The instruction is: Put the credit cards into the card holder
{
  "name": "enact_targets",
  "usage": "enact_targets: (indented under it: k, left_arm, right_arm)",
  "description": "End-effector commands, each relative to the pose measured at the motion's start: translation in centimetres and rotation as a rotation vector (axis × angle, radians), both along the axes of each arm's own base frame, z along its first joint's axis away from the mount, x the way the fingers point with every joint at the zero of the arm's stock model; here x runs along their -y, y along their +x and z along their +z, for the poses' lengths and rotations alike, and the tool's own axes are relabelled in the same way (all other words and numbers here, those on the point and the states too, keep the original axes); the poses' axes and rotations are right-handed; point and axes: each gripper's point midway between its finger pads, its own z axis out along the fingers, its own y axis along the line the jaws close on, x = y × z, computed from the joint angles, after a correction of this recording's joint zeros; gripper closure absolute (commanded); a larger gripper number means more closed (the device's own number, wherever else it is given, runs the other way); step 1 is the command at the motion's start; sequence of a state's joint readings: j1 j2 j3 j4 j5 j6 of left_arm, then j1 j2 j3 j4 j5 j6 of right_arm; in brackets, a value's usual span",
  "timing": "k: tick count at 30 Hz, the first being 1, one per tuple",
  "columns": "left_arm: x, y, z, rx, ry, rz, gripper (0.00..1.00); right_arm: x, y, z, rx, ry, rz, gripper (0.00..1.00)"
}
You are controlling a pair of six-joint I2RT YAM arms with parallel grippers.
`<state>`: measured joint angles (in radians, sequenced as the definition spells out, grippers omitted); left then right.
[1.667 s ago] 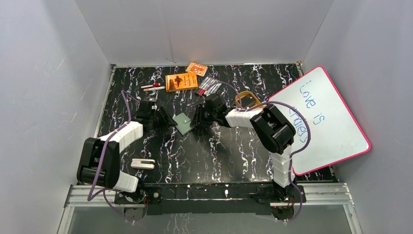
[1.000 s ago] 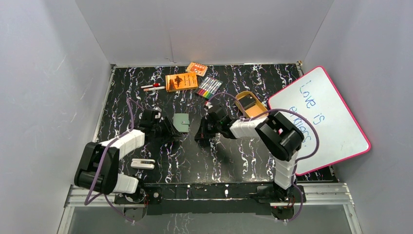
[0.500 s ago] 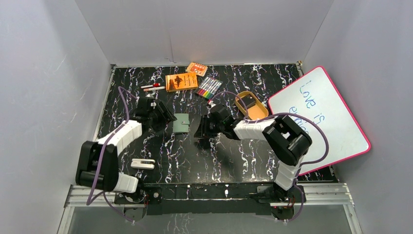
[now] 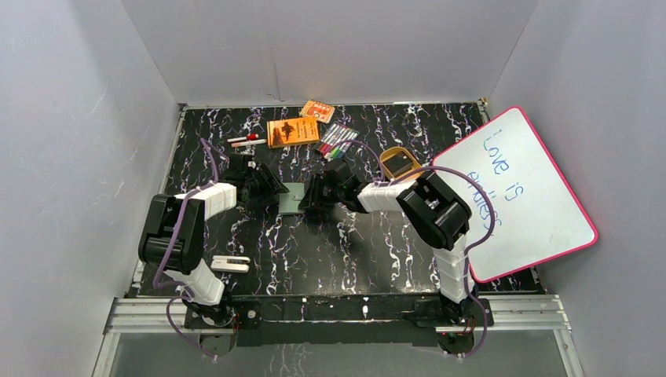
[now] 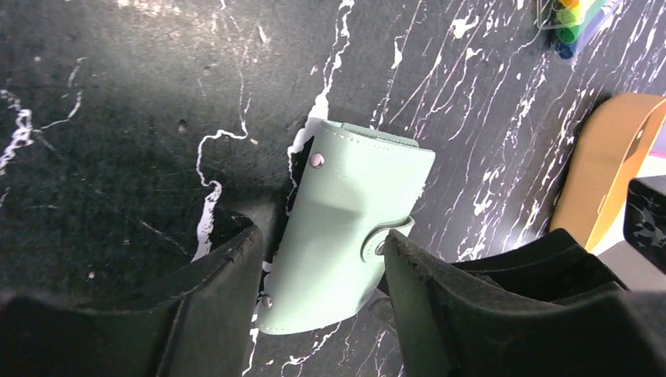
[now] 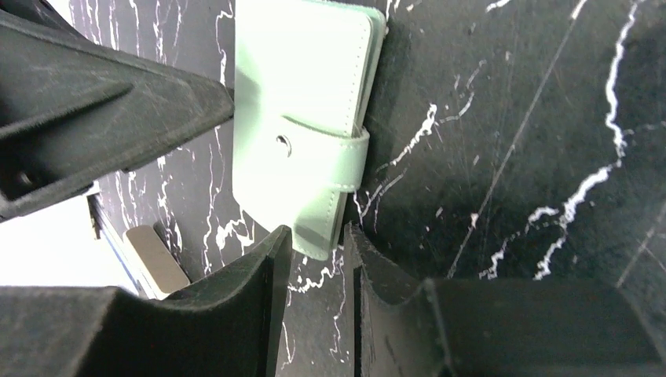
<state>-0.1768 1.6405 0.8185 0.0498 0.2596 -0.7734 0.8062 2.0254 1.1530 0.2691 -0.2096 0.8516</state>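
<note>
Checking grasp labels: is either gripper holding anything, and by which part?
Cannot tell. The left gripper straddles the card holder; the right gripper brackets its corner by the snap tab.

Card holder [image 5: 345,228] pale sage green; table [image 4: 353,259] black, white marble veins; tray [image 5: 605,173] tan.

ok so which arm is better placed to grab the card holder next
Left, probably: the left gripper has open fingers either side of the closed card holder; the right gripper only meets one corner.
</note>
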Motion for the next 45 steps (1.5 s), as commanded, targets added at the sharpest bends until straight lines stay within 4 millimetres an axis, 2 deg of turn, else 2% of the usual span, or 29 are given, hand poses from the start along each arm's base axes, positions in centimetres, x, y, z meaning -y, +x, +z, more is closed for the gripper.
enact_targets:
  k: [1, 6, 10, 13, 16, 22, 25, 27, 30, 32, 37, 40, 43, 45]
  left_arm:
    - [1.1, -0.5, 0.0, -0.003, -0.069, -0.032, 0.47]
    - [2.4, -1.8, -0.3, -0.018, -0.119, -0.072, 0.61]
    - [3.8, -3.3, -0.1, -0.017, -0.134, -0.116, 0.74]
    - [4.9, -4.8, 0.2, -0.018, -0.139, -0.144, 0.78]
    - [5.7, -6.8, 0.7, -0.011, -0.145, -0.163, 0.80]
    - [7.3, -12.4, 0.7, -0.022, -0.162, -0.190, 0.79]
    - [6.9, -15.3, 0.4, -0.023, -0.173, -0.180, 0.76]
    - [6.5, -16.1, 0.9, 0.003, -0.183, -0.164, 0.72]
    - [5.6, -16.4, 2.0, 0.040, -0.152, -0.151, 0.60]
    - [5.2, -16.2, 3.0, 0.062, -0.114, -0.165, 0.53]
    - [5.2, -15.2, 5.7, 0.122, -0.062, -0.216, 0.50]
    - [6.7, -15.1, 6.3, 0.143, -0.138, -0.265, 0.51]
    - [8.0, -15.1, 5.5, 0.135, -0.202, -0.298, 0.61]
    - [8.2, -15.1, 4.7, 0.120, -0.206, -0.303, 0.69]
  right_arm:
    - [-1.0, 1.1, 0.0, 0.013, 0.010, -0.010, 0.60]
    - [-0.5, 0.5, -1.2, -0.014, -0.014, -0.011, 0.62]
    - [0.3, -0.6, -1.4, -0.029, -0.020, -0.005, 0.65]
    - [1.3, -2.0, -1.2, -0.031, -0.032, -0.001, 0.68]
    - [3.2, -4.1, -1.7, -0.043, -0.065, 0.001, 0.69]
    - [6.7, -9.0, -1.3, -0.047, -0.099, 0.012, 0.69]
    - [8.8, -11.3, -1.5, -0.038, -0.137, 0.008, 0.69]
    - [10.0, -12.3, -1.5, -0.032, -0.148, 0.008, 0.69]
    - [11.2, -12.5, -0.6, 0.011, -0.179, 0.012, 0.66]
    - [11.7, -12.0, 0.9, 0.067, -0.207, 0.018, 0.63]
    - [12.2, -11.1, 4.8, 0.235, -0.309, 0.055, 0.58]
    - [11.0, -11.5, 5.6, 0.316, -0.378, 0.100, 0.58]
    - [9.5, -11.8, 5.2, 0.337, -0.425, 0.128, 0.58]
    - [8.4, -11.7, 4.9, 0.338, -0.430, 0.131, 0.59]
